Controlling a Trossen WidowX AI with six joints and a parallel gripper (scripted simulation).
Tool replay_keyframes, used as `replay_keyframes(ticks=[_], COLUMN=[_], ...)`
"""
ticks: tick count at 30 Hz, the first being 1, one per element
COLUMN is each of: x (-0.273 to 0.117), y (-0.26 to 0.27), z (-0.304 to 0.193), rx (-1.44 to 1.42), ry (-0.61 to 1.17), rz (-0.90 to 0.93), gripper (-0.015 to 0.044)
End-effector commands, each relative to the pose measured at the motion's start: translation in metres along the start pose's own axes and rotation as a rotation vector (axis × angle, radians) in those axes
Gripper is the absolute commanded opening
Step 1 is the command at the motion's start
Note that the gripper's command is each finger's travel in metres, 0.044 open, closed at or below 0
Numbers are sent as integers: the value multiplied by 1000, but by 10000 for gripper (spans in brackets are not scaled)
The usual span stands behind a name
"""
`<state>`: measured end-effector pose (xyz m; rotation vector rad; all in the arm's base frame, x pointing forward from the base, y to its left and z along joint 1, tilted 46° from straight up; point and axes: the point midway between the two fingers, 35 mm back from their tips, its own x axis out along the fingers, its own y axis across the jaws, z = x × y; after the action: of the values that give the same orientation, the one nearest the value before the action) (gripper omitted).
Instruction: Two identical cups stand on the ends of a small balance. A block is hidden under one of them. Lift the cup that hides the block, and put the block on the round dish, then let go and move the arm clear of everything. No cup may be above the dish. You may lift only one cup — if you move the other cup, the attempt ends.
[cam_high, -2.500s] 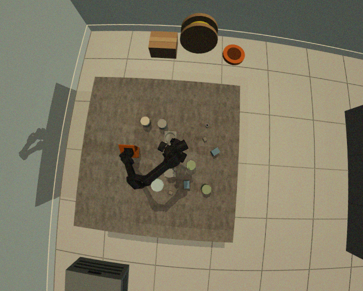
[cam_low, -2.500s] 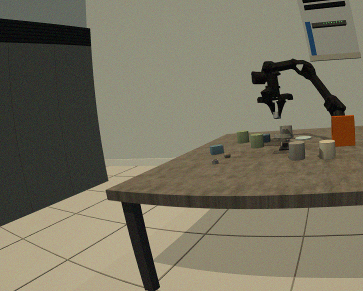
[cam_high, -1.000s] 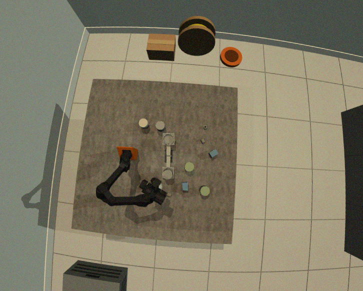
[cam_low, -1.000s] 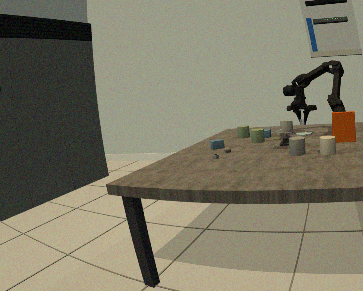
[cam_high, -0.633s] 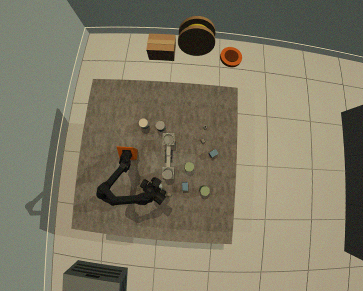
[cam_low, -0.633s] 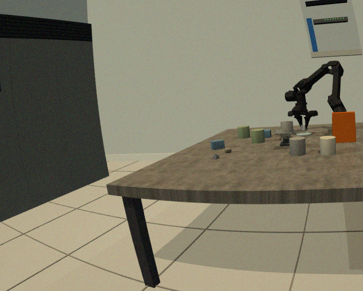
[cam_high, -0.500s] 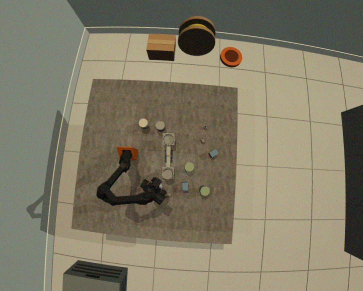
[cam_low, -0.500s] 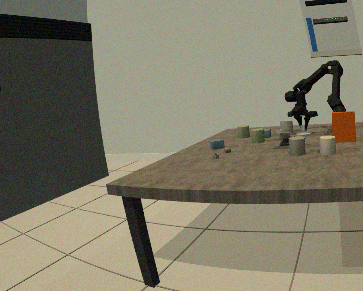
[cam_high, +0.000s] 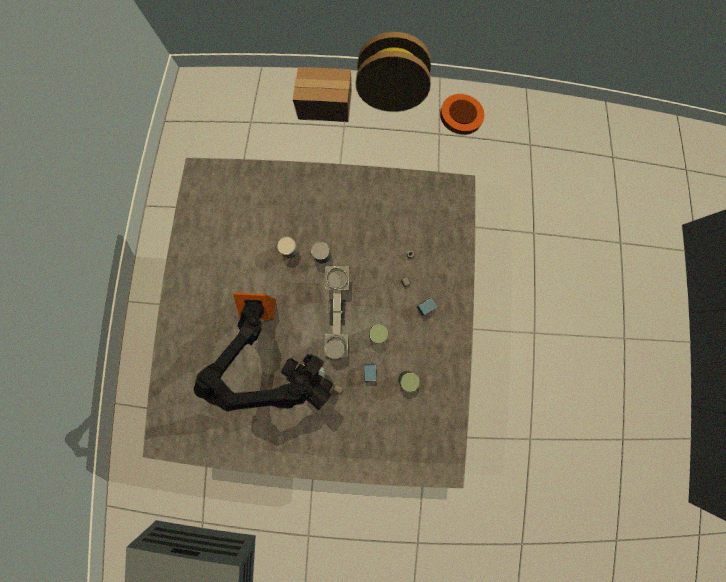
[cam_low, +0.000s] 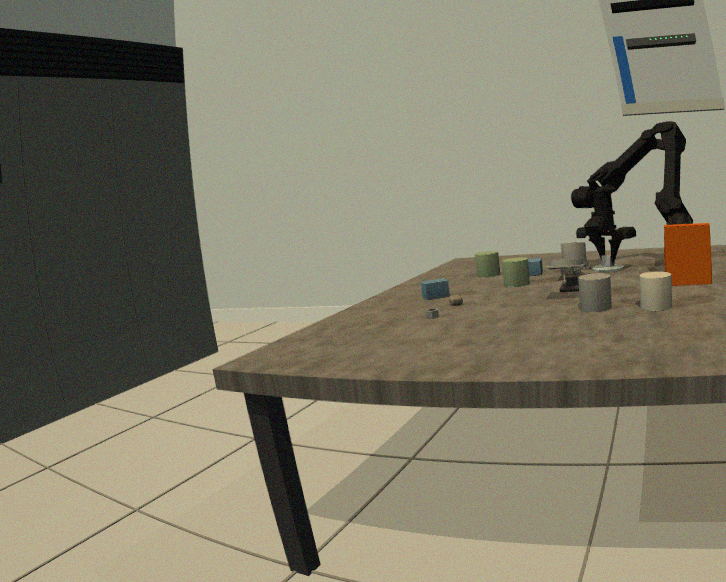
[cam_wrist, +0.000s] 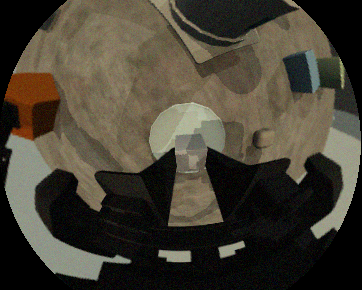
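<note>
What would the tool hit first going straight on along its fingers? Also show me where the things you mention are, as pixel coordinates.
Probably the pale round dish (cam_low: 615, 267) (cam_wrist: 167, 122), via the small grey block (cam_low: 605, 260) (cam_wrist: 190, 152) between the fingertips of the tool (cam_low: 607, 261) (cam_wrist: 189, 150). The block looks at or just above the dish; the exact gap is unclear.

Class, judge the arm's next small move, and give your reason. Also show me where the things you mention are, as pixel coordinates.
Probably open the gripper (cam_low: 607, 263) (cam_wrist: 189, 150) and let go: the block (cam_low: 606, 260) (cam_wrist: 191, 154) is between its fingers, low over the dish (cam_low: 614, 268) (cam_wrist: 167, 125), and no cup is above the dish.
</note>
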<state>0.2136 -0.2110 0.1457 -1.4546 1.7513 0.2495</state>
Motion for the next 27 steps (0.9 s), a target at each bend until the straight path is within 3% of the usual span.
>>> replay_keyframes(ticks=[1, 10, 14, 18, 22, 27], x=[0, -9, -55, -59, -91, -93], y=[0, -1, 0, 0, 0, 0], z=[0, 1, 2, 2, 2, 2], rx=[2, 2, -5, -6, -12, -12], ry=[1, -3, -9, -9, -14, -14], rz=[-1, 1, 5, 4, -2, -2], gripper=[210, 440, 440, 440, 440, 440])
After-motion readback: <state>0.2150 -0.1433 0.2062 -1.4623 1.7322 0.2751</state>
